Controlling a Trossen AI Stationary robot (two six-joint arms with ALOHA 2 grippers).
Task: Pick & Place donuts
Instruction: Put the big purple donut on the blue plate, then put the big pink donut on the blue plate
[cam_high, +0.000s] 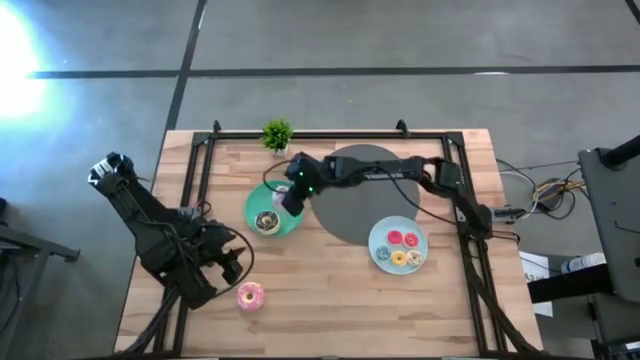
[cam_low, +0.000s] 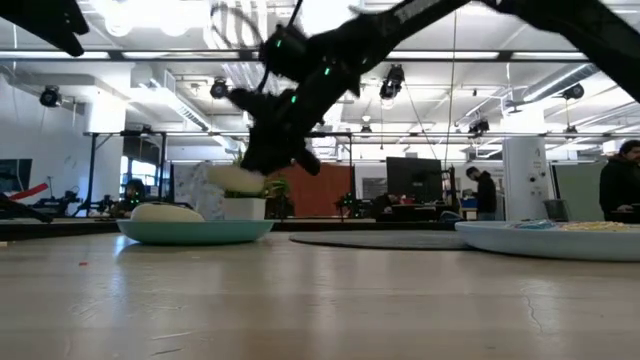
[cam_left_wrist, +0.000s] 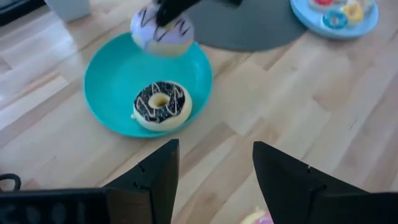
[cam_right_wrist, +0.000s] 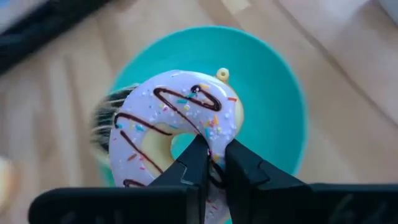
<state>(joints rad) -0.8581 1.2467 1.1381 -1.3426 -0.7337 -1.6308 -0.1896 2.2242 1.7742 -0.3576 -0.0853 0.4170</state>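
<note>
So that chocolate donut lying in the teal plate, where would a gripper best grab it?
Probably from straight above. The chocolate donut lies flat in the teal plate, hole upward, so one finger could drop into the hole and the other outside the ring, pinching one side. The right gripper holds the sprinkled donut just that way.

lilac sprinkled donut (cam_right_wrist: 180, 134) above chocolate donut (cam_left_wrist: 161, 104), teal plate (cam_left_wrist: 112, 74)
</note>
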